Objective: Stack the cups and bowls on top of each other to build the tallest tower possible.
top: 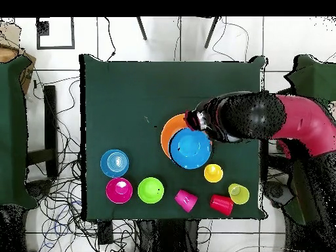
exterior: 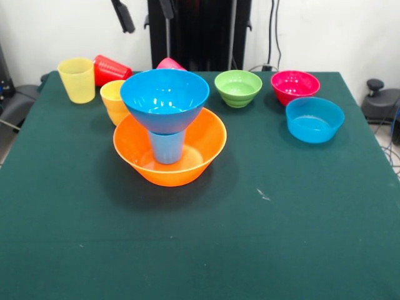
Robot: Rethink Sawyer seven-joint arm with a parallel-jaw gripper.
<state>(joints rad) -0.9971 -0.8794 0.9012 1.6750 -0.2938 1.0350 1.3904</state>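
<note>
The large orange bowl (exterior: 134, 150) (top: 167, 134) sits left of the table's middle. A light blue cup (exterior: 167, 148) stands upright in it, and the large blue bowl (exterior: 164, 94) (top: 190, 148) rests upright on that cup. A yellow cup (exterior: 113, 100) (top: 212, 172) stands just beside this stack. The other yellow cup (exterior: 76, 80) stands upright; the red cup (exterior: 112, 69) and pink cup (exterior: 169, 63) lie behind. My gripper (exterior: 145, 12) hangs high above the stack, open and empty, only its tips showing. The arm (top: 262, 118) reaches over the orange bowl's rim.
The green bowl (exterior: 238, 87) (top: 150, 190), magenta bowl (exterior: 295, 86) (top: 119, 190) and small blue bowl (exterior: 314, 119) (top: 114, 163) stand apart along the far right of the green table (exterior: 200, 250). The black pedestal (exterior: 200, 31) stands behind.
</note>
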